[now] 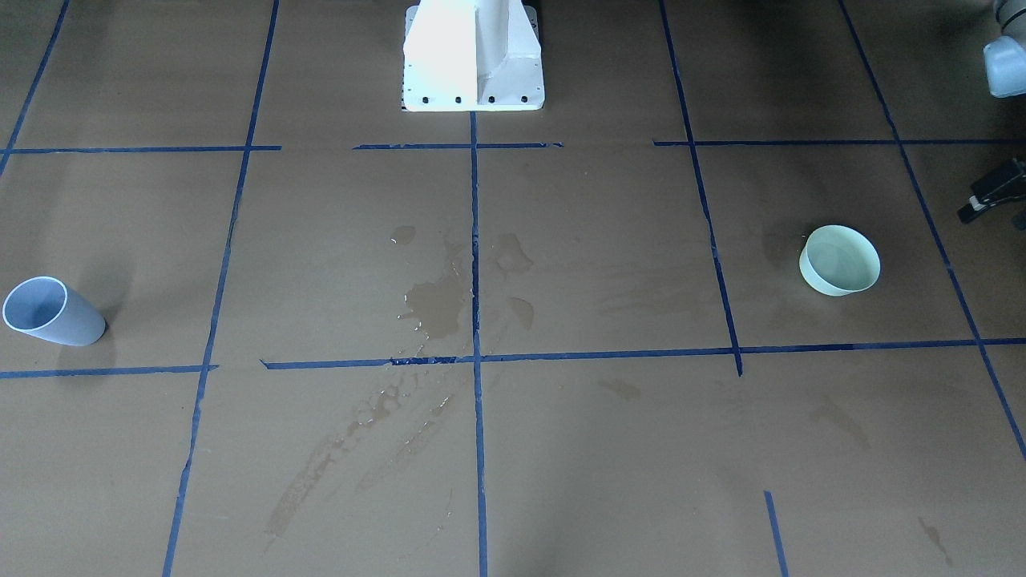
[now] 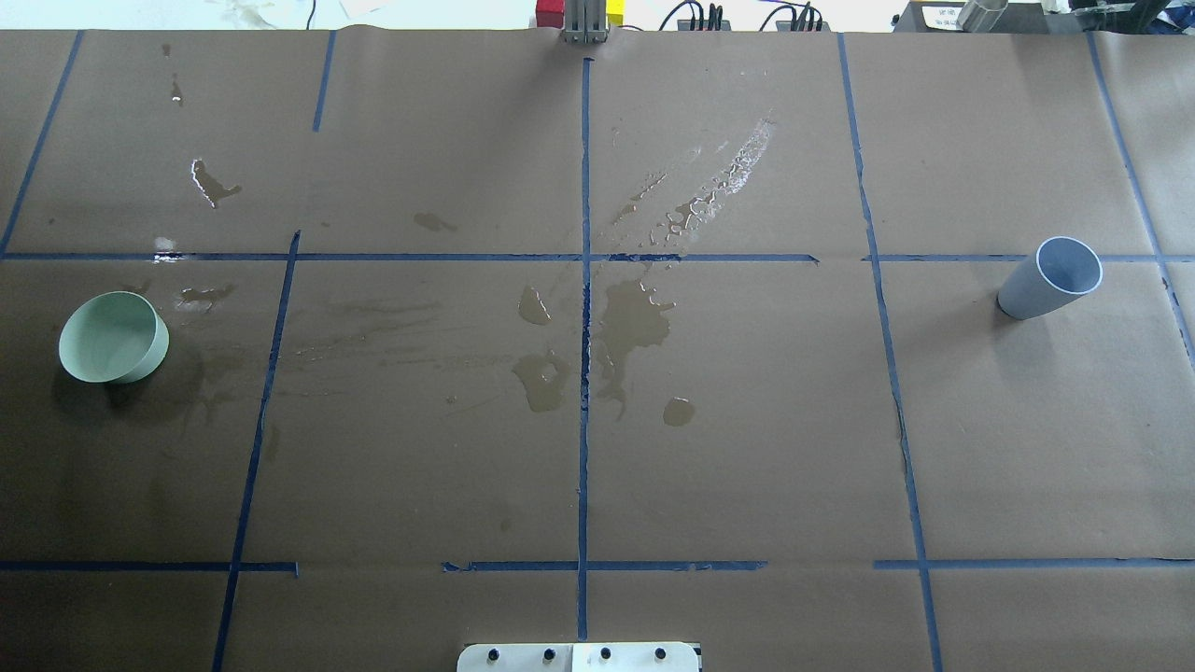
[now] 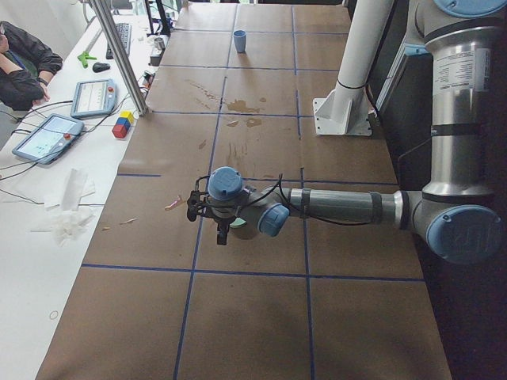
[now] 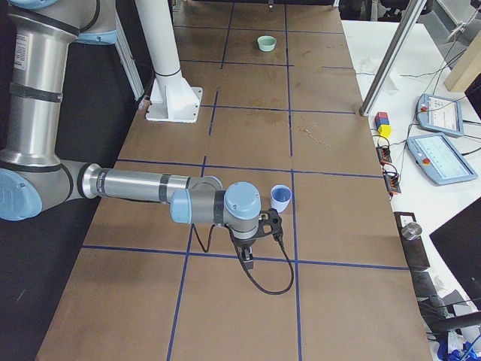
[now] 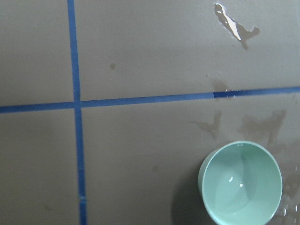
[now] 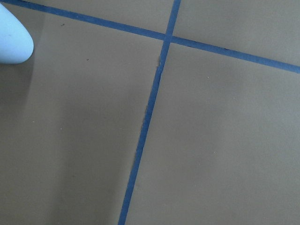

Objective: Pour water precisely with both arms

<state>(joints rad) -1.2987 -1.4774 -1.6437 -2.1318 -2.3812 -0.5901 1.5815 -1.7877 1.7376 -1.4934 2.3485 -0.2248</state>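
A pale green bowl [image 2: 113, 337] stands at the table's left, but at the right in the front view [image 1: 839, 260]. In the left wrist view the bowl [image 5: 241, 183] holds a little clear water [image 5: 234, 187] with faint glints. A blue-grey cup [image 2: 1050, 277] stands upright at the right, but at the left in the front view [image 1: 54, 312]. My left gripper [image 3: 215, 220] hovers beside the bowl; a black part of it shows at the front view's edge [image 1: 992, 192]. My right gripper [image 4: 252, 254] hangs just short of the cup [image 4: 280, 198]. Both are open.
Spilled water puddles [image 2: 635, 313] and wet streaks [image 2: 709, 187] lie at the table's middle on brown paper with blue tape lines. The white pedestal base [image 1: 473, 60] stands at the robot's edge. Tablets [image 3: 47, 134] and coloured blocks [image 3: 123, 125] lie beyond the far edge.
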